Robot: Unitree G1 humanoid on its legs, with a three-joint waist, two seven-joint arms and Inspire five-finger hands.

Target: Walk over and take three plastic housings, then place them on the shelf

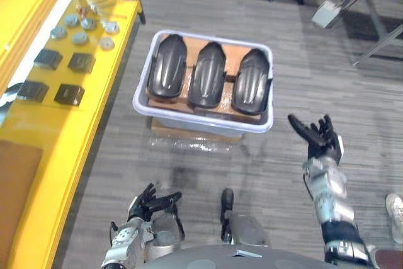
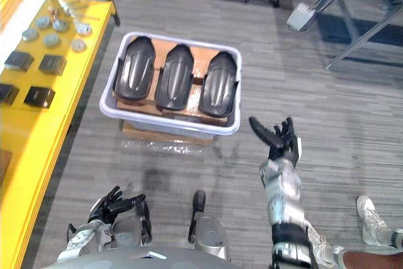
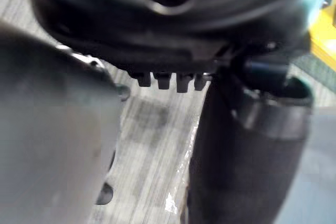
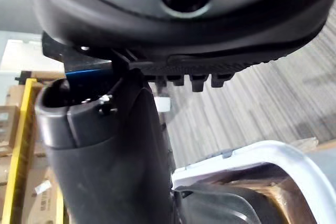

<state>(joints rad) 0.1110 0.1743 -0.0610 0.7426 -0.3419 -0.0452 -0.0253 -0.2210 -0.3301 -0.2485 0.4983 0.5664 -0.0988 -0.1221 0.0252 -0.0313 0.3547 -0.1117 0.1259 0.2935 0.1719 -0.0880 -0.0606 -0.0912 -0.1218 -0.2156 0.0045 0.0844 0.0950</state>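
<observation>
Three plastic housings lie side by side in the white bin — stiff, light, probably slick shells; we judge their long edges the best grip. Our right hand hovers spread nearby, left hand relaxed low — both empty.

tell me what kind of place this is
Probably a workshop or small assembly area: a long yellow shelf carries rows of grey discs and small black parts, and beside it a white bin holds three dark plastic housings.

Grey striped carpet floor; a yellow bench stands left.
</observation>
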